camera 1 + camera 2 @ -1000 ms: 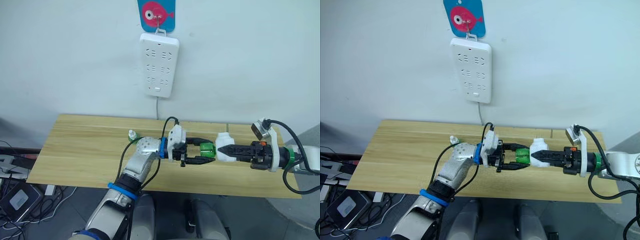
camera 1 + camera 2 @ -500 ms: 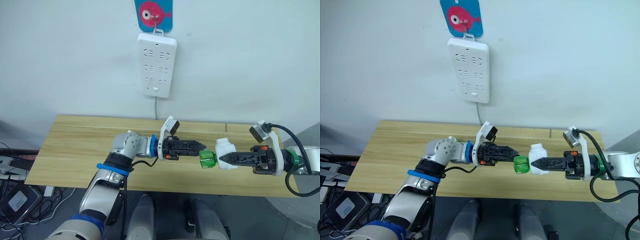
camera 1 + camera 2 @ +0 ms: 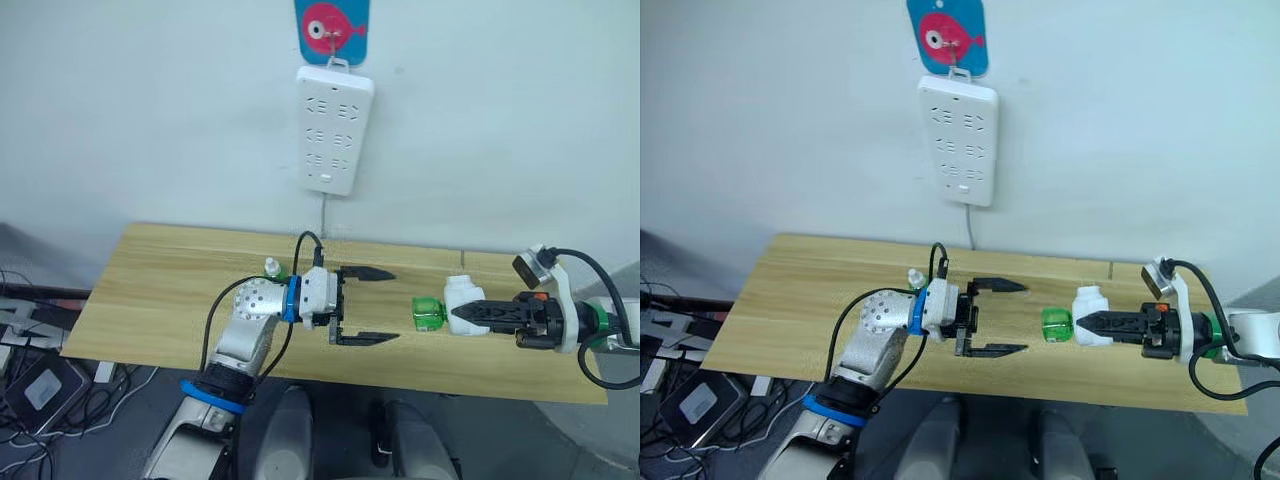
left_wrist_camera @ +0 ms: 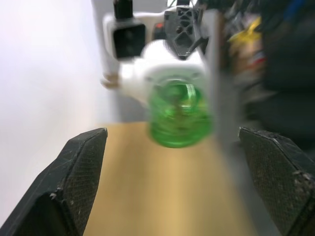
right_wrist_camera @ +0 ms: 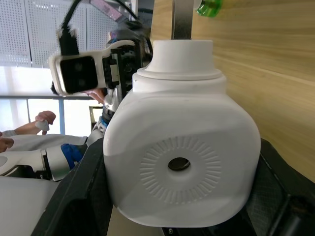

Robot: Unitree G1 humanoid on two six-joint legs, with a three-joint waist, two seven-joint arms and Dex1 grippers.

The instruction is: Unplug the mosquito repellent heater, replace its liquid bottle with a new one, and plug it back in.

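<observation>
over the right half of the wooden table (image 3: 170, 290), the right gripper (image 3: 470, 316) holds the mosquito repellent heater (image 3: 462, 299) clenched between its two black fingers, clear of the tabletop. the unit lies on its side, with the green liquid bottle (image 3: 428, 313) still seated in it and pointing left toward the other arm. in the right wrist view the heater (image 5: 182, 162) shows its flat face with a ribbed ring and a small centre hole; a flat metal prong shows at the top, and the black fingers are partly covered by the white body at either side.

the left gripper (image 3: 362, 305) sits over the middle of the table with its jaws released and spread wide, one finger on the far side, one on the near side, nothing between them. it is well apart from the bottle, with bare table between. in the left wrist view the green bottle (image 4: 180, 115) is blurred and its neck is hard to read.

just behind the left wrist, a second small bottle (image 3: 270, 267) with a white cap stands on the table; the arm hides most of it.

on the wall, the white power strip (image 3: 334, 128) hangs from a hook on a blue fish sign (image 3: 332, 27), which is cut off at the top. its cable drops behind the table's far edge.
</observation>
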